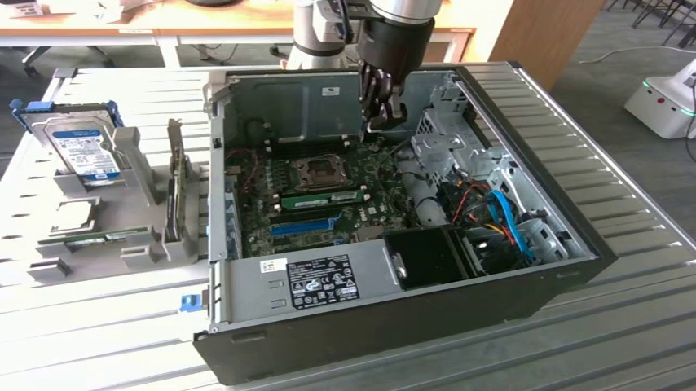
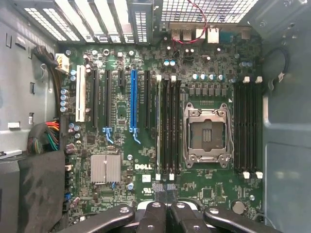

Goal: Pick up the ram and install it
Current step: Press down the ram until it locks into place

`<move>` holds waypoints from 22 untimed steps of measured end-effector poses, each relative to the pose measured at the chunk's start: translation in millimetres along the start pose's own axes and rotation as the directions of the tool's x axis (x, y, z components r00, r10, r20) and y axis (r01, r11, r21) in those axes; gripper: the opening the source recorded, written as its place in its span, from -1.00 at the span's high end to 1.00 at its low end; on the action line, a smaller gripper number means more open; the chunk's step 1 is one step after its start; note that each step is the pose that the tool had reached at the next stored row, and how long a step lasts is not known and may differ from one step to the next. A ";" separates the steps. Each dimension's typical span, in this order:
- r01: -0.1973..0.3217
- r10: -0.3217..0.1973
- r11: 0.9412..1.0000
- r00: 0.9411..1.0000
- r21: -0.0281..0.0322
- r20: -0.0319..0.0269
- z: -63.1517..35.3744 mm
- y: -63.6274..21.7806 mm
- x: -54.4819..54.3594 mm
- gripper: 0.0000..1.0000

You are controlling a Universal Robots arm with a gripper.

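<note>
While the black metal gripper (image 1: 376,120) (image 2: 165,209) hangs clenched shut with nothing in it, one long thin green ram stick (image 1: 326,196) stands in a black slot below it.

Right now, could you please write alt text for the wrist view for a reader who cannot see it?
Looking straight down into an open computer case, the shut, empty gripper hangs over a green motherboard. An empty processor socket lies between two banks of black memory slots, one holding a memory stick; a blue slot runs alongside.
</note>
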State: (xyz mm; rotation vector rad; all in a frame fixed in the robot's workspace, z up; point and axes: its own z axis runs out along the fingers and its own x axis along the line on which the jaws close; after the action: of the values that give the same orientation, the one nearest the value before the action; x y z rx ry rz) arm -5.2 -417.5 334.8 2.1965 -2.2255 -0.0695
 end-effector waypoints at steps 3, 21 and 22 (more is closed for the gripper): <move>0.000 0.000 1.000 1.000 0.000 0.000 2.7 -0.2 0.0 0.79; 0.000 0.000 1.000 1.000 0.000 0.000 25.3 -1.1 0.5 0.79; 0.000 0.000 1.000 1.000 0.000 0.000 26.5 -1.1 0.6 0.79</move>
State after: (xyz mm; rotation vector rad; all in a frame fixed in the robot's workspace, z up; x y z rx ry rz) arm -5.2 -417.5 308.2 2.1966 -2.2254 -0.0695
